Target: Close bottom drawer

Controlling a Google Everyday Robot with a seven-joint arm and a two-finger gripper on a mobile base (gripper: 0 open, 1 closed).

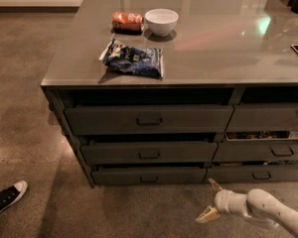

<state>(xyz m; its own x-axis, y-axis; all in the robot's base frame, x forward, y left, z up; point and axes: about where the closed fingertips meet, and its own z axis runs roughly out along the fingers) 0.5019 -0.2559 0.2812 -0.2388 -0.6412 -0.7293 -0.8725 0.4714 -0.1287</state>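
Note:
The bottom drawer (149, 175) is the lowest of three dark grey drawers in the left stack. Its low front has a small centre pull (149, 179) and stands slightly out from the cabinet, with a dark gap above it. My gripper (211, 200) is low near the floor, to the right of and in front of that drawer's right end, not touching it. Its two tan fingers (206, 215) are spread apart and hold nothing. The white arm (268, 212) comes in from the lower right.
The right stack's drawers (268, 152) also stand partly out, close behind the gripper. On the counter (213, 48) lie a blue snack bag (134, 57), an orange can (127, 20) and a white bowl (161, 21). A person's shoe (5, 198) is at the lower left.

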